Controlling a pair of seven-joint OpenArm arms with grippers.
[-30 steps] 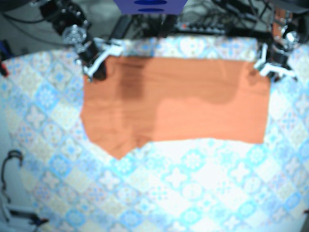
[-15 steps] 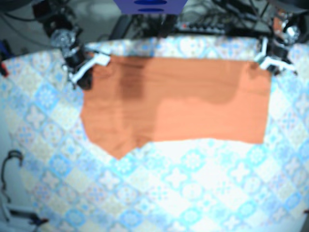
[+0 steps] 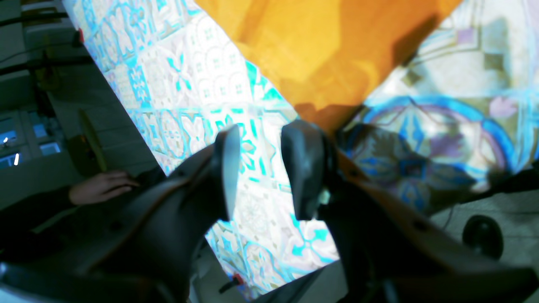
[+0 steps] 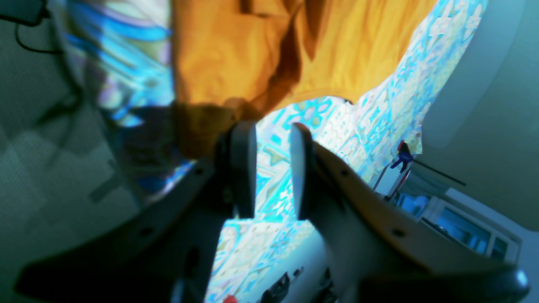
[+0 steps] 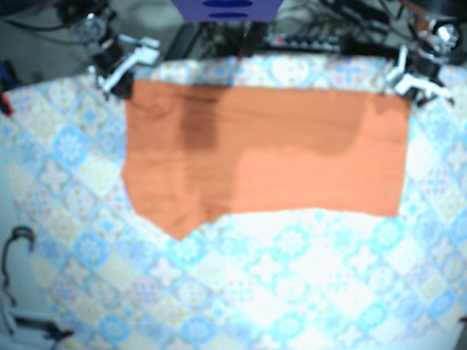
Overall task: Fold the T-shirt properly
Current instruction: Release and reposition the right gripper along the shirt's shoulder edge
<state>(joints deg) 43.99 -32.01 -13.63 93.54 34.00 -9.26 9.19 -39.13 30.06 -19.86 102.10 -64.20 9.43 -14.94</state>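
Right gripper [image 5: 122, 64] had pulled back off the T-shirt's [image 5: 270, 153] corner, and left gripper [image 5: 412, 82] edged away too. Both stood part-open and empty. That fold looked released; another seemed due.

Base overhead, facing down; wrists close, sharing T-shirt [image 5: 263, 153] corners.

Robotics lab or workshop, worktable under a tile-patterned cloth [image 5: 277, 284] held at its edge by a small clamp [image 4: 403, 155], tangle of black cables [image 5: 321, 33] along the far side, dark gear [image 5: 197, 40] crowded behind the table, a person's hand [image 3: 101, 187] at a neighbouring desk
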